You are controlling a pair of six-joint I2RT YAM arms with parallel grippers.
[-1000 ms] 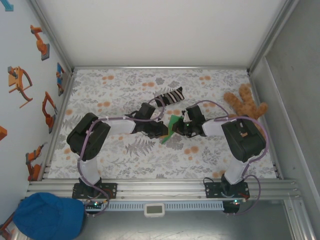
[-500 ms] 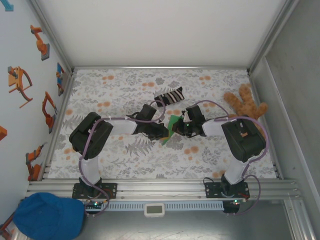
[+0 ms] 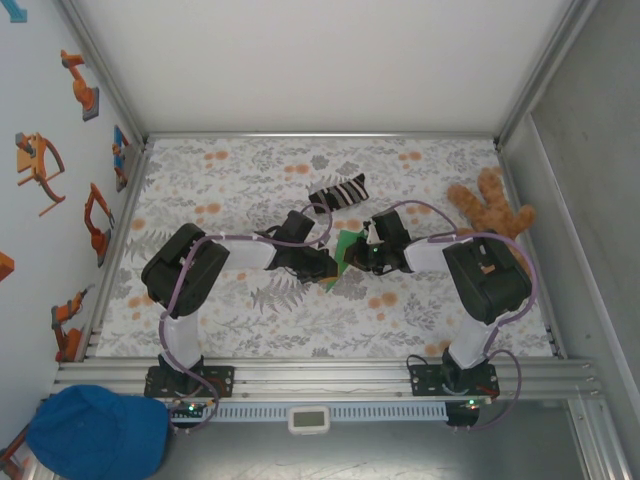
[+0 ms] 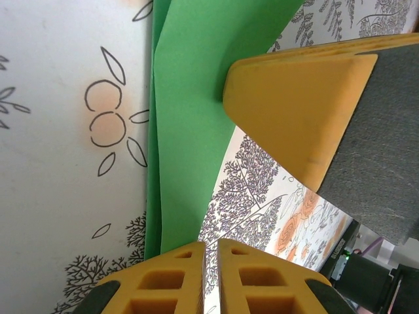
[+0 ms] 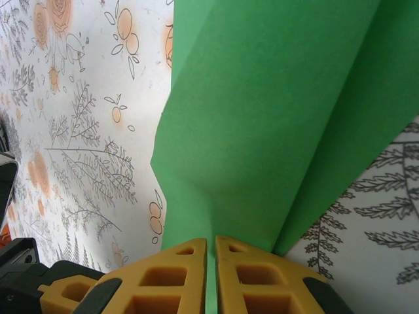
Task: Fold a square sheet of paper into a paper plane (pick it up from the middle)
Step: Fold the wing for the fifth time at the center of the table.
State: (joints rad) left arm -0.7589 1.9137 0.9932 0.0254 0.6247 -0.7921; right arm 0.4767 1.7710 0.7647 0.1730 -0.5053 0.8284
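The square sheet of paper [image 3: 347,244] is bright green and folded into layers, held up off the flowered table [image 3: 230,320] at its middle. My right gripper [image 3: 362,256] is shut on it: in the right wrist view the green paper [image 5: 275,98] runs down into the slit between that gripper's [image 5: 211,241] yellow fingers. My left gripper [image 3: 334,268] meets it from the left. In the left wrist view the left gripper [image 4: 211,245] is nearly shut, with tablecloth showing through the slit and the paper [image 4: 190,98] passing just left of its tips. The right gripper's finger [image 4: 294,111] presses on the paper.
A black-and-white striped sock [image 3: 338,192] lies just behind the grippers. A brown teddy bear [image 3: 490,210] sits at the right edge. Metal frame rails bound the table, and a blue cap [image 3: 95,432] lies off it at the front left.
My left arm has come down a little, bringing its gripper closer to the table. Less of the paper's lower green tip shows. The right arm has stayed put.
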